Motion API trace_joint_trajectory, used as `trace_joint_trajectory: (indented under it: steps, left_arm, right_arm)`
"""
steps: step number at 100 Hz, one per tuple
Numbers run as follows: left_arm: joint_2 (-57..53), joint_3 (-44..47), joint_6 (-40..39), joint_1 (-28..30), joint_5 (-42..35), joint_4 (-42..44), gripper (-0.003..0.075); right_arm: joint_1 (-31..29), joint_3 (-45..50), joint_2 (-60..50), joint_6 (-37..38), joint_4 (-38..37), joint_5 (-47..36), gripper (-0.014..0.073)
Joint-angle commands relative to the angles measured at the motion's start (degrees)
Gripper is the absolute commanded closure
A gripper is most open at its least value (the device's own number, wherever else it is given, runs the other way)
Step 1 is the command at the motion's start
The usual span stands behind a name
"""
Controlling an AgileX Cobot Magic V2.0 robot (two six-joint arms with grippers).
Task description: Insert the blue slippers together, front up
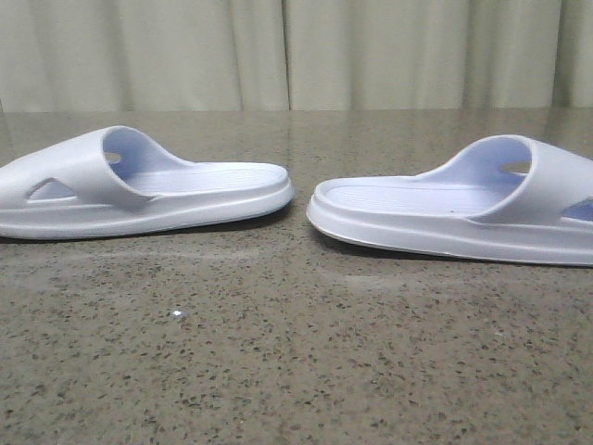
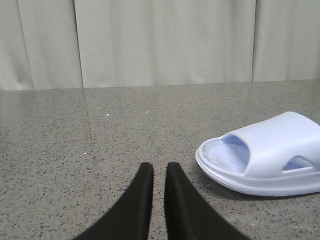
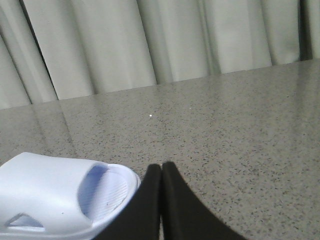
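**Front view: two pale slippers heel to heel on a speckled desk**

Front view, nearest first: bare speckled grey desk (image 1: 278, 371) across the lower half of the frame, one tiny white fleck left of centre. Farther back, at mid-height, the blue slippers, soles down and apart, open heel ends facing each other over a narrow gap at centre. Left slipper (image 1: 139, 190) reaching to the left edge, strap at far left with a triangular side hole. Right slipper (image 1: 454, 209) cut off by the right edge, strap at far right. Ribbed footbeds visible on both. Behind, at the top, a pale pleated curtain (image 1: 296, 51).

Left wrist view: left gripper (image 2: 159, 172) at bottom centre, dark jaws nearly together with a thin gap, holding nothing, apart from the slipper at lower right.

Right wrist view: right gripper (image 3: 161, 172) at bottom centre, jaws pressed tip to tip, empty, just beside the slipper at lower left; cannot tell whether touching.
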Motion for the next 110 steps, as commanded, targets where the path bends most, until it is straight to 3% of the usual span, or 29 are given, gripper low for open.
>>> trace_joint_trajectory:
  steps: [1, 110]
  left_arm:
    - [-1.72, 0.52, -0.49, 0.09, -4.81, -0.32, 0.0704]
    - [-1.72, 0.52, -0.49, 0.09, -4.81, 0.31, 0.0704]
  right_arm:
    - [-0.33, 1.21, -1.26, -0.19, -0.76, -4.31, 0.0701]
    - [-0.33, 1.21, -1.26, -0.19, -0.76, -4.31, 0.0701]
